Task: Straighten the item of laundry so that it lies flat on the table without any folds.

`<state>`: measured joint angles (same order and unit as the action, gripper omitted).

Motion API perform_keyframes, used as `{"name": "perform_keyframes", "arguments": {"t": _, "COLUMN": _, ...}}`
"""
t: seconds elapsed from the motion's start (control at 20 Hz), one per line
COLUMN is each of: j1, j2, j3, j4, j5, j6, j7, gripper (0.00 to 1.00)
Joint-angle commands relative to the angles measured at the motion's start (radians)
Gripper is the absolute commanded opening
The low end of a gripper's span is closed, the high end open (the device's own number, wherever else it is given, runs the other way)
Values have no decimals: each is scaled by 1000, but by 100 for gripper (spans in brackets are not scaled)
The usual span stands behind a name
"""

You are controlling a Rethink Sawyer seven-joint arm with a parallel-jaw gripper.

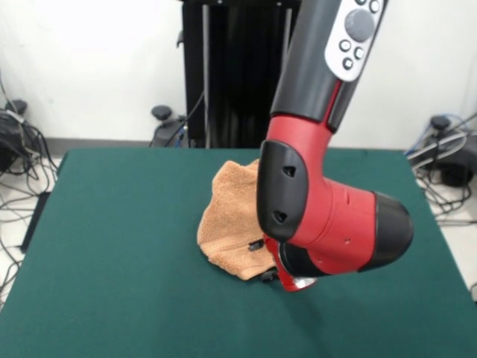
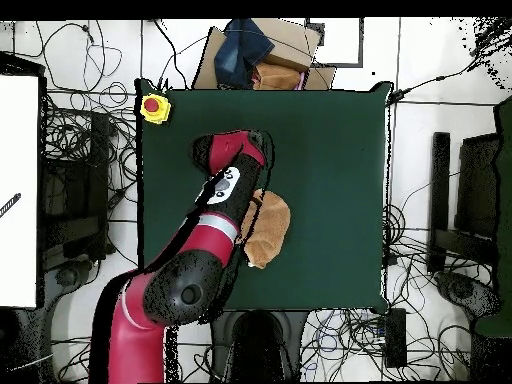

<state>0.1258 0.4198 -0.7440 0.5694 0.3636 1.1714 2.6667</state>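
A crumpled peach towel [image 1: 227, 224] lies mid-worktop [image 1: 112, 283], nearer the robot's edge, touching the largely hidden end effector [image 1: 270, 274], grip state unclear.

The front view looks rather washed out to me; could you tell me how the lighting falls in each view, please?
Front view: the white wall behind the table is overexposed, the light is even and soft, and the arm hides part of the towel and the gripper. Overhead view: flat light, no glare on the green top, and the arm covers the towel's one side.
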Motion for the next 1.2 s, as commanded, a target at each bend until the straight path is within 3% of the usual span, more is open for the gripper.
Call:
{"name": "perform_keyframes", "arguments": {"t": 0.05, "j1": -51, "j2": 172, "j3": 177, "j4": 7, "j5": -23, "j6": -78, "j7": -44, "gripper": 100}}
{"name": "perform_keyframes", "arguments": {"t": 0.7, "j1": -40, "j2": 199, "j3": 150, "j4": -36, "j5": -29, "j6": 20, "j7": 12, "gripper": 100}}
{"name": "perform_keyframes", "arguments": {"t": 1.2, "j1": -50, "j2": 249, "j3": 72, "j4": -142, "j5": -60, "j6": 137, "j7": 64, "gripper": 100}}
